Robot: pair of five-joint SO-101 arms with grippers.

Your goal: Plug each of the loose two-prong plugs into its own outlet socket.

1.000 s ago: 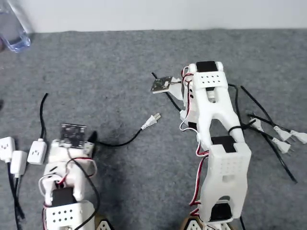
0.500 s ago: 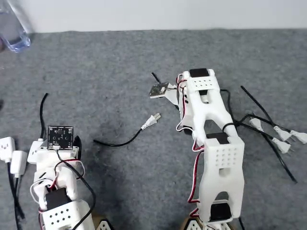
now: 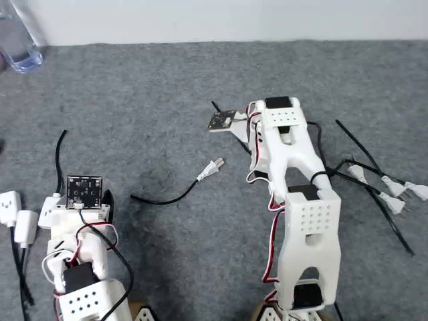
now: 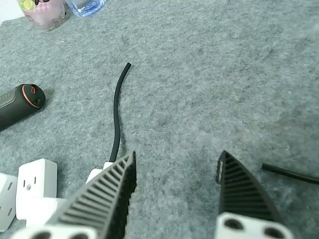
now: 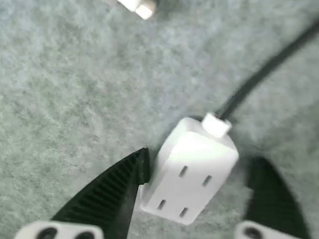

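My right gripper (image 5: pixel 199 165) is closing and straddles a white outlet socket (image 5: pixel 192 172) lying on the grey carpet; a black cable (image 5: pixel 264 74) runs off from it. A white plug's tip (image 5: pixel 137 6) shows just beyond. In the high view that loose two-prong plug (image 3: pixel 210 168) lies left of the right arm (image 3: pixel 284 144), and its black cable (image 3: pixel 164 198) curls towards the left arm (image 3: pixel 83 221). My left gripper (image 4: pixel 177 157) is open over bare carpet. White outlet sockets (image 4: pixel 35 181) lie beside one finger (image 4: pixel 107 189), near a thin black cable (image 4: pixel 117 114).
Several more white plugs (image 3: pixel 394 187) on black cables lie at the right of the carpet. White outlet blocks (image 3: pixel 10 207) sit at the left edge. A dark cylinder with an orange ring (image 4: pixel 20 102) and a clear bottle (image 3: pixel 17 40) lie further off at the left.
The left arm has swung left, away from the black cable's end. The right arm has turned slightly to the left. Only the left arm has kept still over the last half second.
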